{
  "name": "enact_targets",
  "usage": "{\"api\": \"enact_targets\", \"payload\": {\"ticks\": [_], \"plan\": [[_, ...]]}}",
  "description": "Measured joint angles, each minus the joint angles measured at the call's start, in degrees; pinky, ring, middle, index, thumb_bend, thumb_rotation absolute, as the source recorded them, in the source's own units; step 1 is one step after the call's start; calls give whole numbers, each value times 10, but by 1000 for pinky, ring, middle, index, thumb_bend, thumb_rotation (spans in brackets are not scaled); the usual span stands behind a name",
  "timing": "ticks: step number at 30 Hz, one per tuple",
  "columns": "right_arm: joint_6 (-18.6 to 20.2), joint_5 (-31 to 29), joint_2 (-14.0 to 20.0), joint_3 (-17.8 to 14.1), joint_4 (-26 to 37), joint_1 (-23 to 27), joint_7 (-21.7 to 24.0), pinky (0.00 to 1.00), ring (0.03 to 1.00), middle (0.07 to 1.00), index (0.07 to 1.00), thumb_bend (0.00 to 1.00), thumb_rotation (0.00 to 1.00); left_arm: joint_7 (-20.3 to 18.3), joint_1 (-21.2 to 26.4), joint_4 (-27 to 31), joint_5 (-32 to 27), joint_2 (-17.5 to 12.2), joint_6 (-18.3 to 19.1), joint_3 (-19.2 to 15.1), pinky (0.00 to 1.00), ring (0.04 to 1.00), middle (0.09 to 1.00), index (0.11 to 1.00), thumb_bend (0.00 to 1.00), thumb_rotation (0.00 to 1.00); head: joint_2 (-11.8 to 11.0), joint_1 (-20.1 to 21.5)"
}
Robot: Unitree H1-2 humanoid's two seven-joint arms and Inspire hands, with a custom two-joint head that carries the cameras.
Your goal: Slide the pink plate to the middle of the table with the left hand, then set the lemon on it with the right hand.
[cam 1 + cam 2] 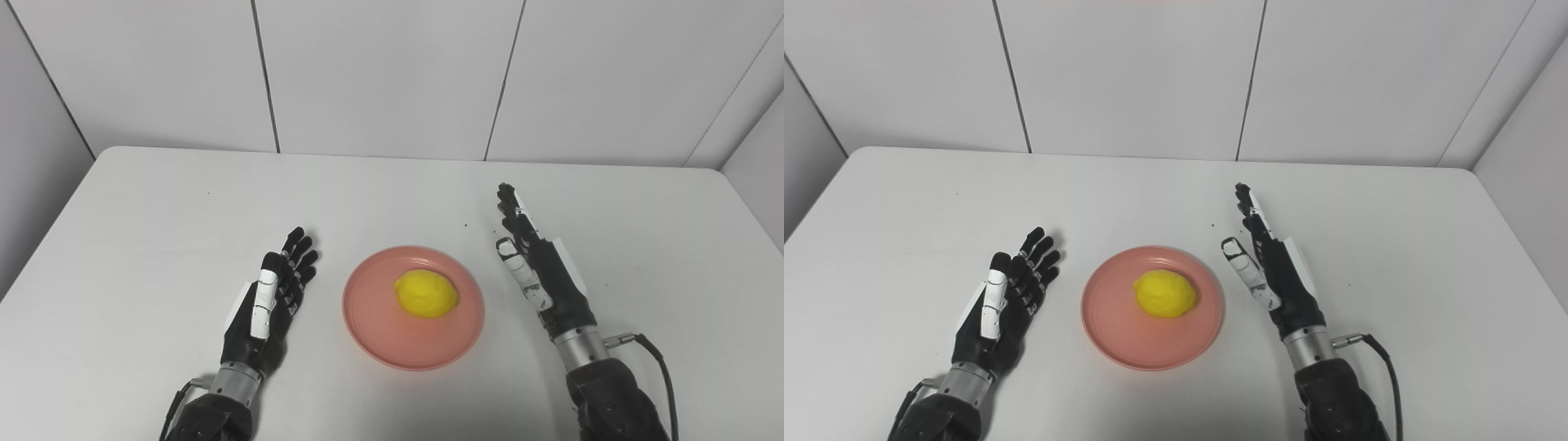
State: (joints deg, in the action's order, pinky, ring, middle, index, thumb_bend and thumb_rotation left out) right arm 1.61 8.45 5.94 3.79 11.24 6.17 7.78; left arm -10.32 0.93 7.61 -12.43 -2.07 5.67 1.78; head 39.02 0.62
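Lemon (425, 293) sits on the pink plate (375, 334) mid-table, slightly right of plate centre; both hands are empty with fingers spread, left hand (269, 303) just left of the plate, right hand (539, 269) just right of it. Your main risk looks like a careless pull-back: either hand clipping the rim would shift the plate or roll the lemon off. Nothing else stands on the table (153, 202), only a few dark specks near the right hand's fingertips, so nothing blocks you.

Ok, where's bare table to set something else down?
Free: the far half of the table between the wall and the pink plate, plus both outer sides beyond the left hand and right hand. Crowded: the near middle, where the plate holding the lemon sits between both hands.
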Motion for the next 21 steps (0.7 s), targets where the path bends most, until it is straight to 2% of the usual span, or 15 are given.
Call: {"api": "enact_targets", "payload": {"ticks": [7,21], "plan": [[0,-2,-4,-9,-3,-3,-19,971,985,998,999,600,1000,2,-5,7,7,-2,-2,-3,999,987,1000,997,711,1000,3,-7],[0,8,1,4,-10,-26,-18,951,985,1000,1000,587,1000,15,-5,8,54,9,-33,4,1000,1000,1000,999,731,986,9,-23]]}}
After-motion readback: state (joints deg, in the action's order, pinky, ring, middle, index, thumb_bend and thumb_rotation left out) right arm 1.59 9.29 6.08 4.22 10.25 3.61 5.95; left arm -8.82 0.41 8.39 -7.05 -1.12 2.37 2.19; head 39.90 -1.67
